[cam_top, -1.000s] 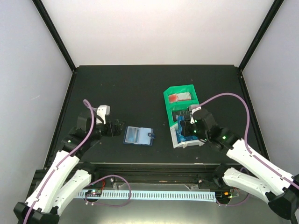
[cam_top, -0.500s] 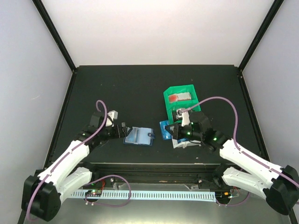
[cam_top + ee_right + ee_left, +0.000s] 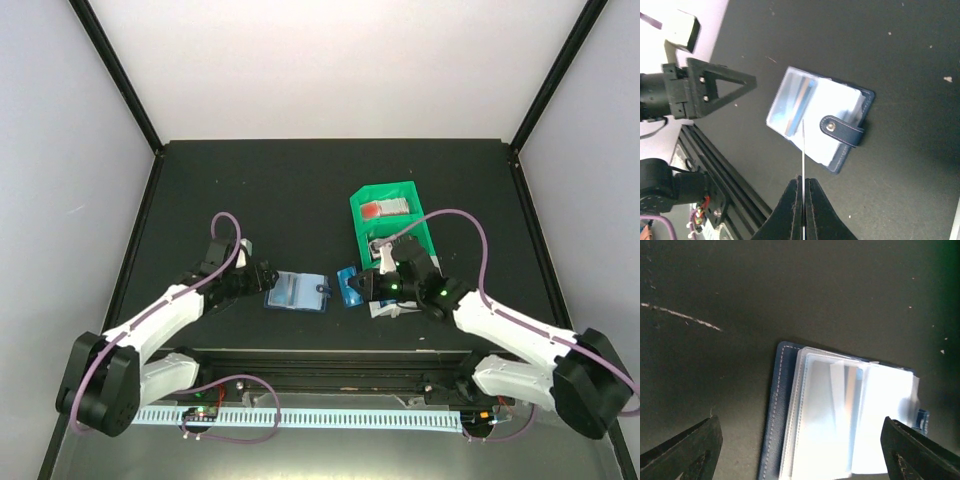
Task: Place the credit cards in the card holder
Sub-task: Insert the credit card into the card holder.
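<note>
We find the card holder (image 3: 297, 291) lying open, pockets up, on the black table (image 3: 250, 190), near the front edge and between the 2 arms, with its snap tab (image 3: 842, 131) on the side facing the right arm. The right gripper (image 3: 803, 192) is pinched shut on 1 credit card (image 3: 803, 145). The right wrist view shows this card edge-on as a thin line aimed at the holder, and the top view shows it as a blue patch just beside the tab. We cannot tell its height above the table. The left gripper (image 3: 800, 440) is spread wide and grips nothing. It sits at the holder's left edge, and contact with the holder cannot be confirmed. The green bin (image 3: 385, 195) lies behind the right arm, and a red-and-white card is visible in it.

We judge the step in hand to be insertion of the card into a clear pocket (image 3: 825, 420), and we expect 4 faults:

1. If the card's leading edge meets the pocket face instead of the slot mouth, it will push the light holder across the table, because nothing visibly pins the holder down.
2. The tab stands in the approach path and may catch or deflect the card.
3. The narrow pinch on a thin, smooth card may let it pivot on contact and then jam or drop.
4. The 2 grippers work close together, so a steadying move by the left may strike the right or press the pockets shut.
</note>
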`<state>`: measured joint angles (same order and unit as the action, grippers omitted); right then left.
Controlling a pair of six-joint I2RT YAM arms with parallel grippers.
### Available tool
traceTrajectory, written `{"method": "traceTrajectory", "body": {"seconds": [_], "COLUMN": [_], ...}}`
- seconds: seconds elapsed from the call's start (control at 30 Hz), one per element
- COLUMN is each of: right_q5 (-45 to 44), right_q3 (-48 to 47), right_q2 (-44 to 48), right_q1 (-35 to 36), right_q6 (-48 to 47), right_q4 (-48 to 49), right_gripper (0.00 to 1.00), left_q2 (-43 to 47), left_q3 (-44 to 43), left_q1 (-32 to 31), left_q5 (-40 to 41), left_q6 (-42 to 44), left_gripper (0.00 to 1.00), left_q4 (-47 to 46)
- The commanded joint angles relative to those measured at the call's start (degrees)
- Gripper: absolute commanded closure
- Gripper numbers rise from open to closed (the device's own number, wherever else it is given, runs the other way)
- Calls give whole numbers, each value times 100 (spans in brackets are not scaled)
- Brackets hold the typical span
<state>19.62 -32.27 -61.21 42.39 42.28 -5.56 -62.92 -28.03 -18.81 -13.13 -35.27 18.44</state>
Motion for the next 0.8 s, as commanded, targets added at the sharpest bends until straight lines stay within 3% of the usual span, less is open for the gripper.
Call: {"method": "traceTrajectory", "body": {"seconds": [0.0, 0.17, 0.63, 0.77], "right_q5": [193, 354, 144, -151], "right_q3": [-231, -337, -282, -357], "right_q2": [-443, -927, -1583, -1785], "right_q1": [23, 23, 213, 388], "right_q6": [-214, -369, -1, 211], "right_q4": [23, 102, 1196, 1348], "right_gripper": [97, 97, 98, 98], "left_q2": [-191, -441, -1409, -1584], "left_q3": [69, 192, 62, 32], "left_q1": [35, 35, 27, 10], "left_q5": [194, 101, -699, -1047], "left_q6": [-60, -102, 150, 159], "left_gripper": [16, 40, 48, 58], "left_q4": [-405, -579, -810, -942]}}
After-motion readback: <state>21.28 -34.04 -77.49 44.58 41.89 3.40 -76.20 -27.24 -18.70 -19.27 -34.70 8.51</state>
